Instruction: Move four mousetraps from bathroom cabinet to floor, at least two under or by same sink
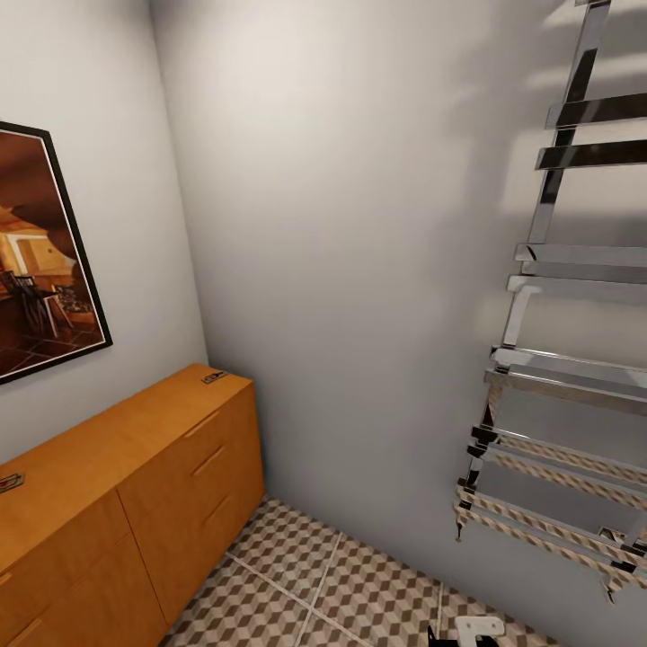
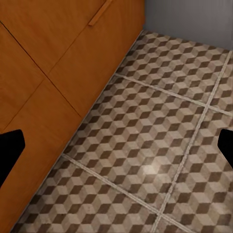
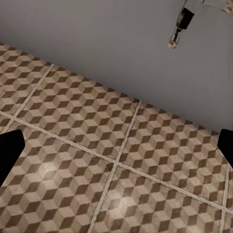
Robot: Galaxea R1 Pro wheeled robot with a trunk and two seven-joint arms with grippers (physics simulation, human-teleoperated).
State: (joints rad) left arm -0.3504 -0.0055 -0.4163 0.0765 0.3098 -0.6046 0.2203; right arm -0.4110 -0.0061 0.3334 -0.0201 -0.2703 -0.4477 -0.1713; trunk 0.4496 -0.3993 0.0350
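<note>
Orange-brown wooden cabinet against the left wall, two mousetraps lying well apart on its top. Cube-patterned bathroom floor beneath both hands: left hand and right hand spread wide, empty. Chrome towel rail at right.

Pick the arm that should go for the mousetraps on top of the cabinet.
Left, probably. The cabinet stands on the robot's left, with two mousetraps on top, one at the far end, one nearer. The left hand is open beside the cabinet front; the right hand faces tiles by the far wall.
</note>
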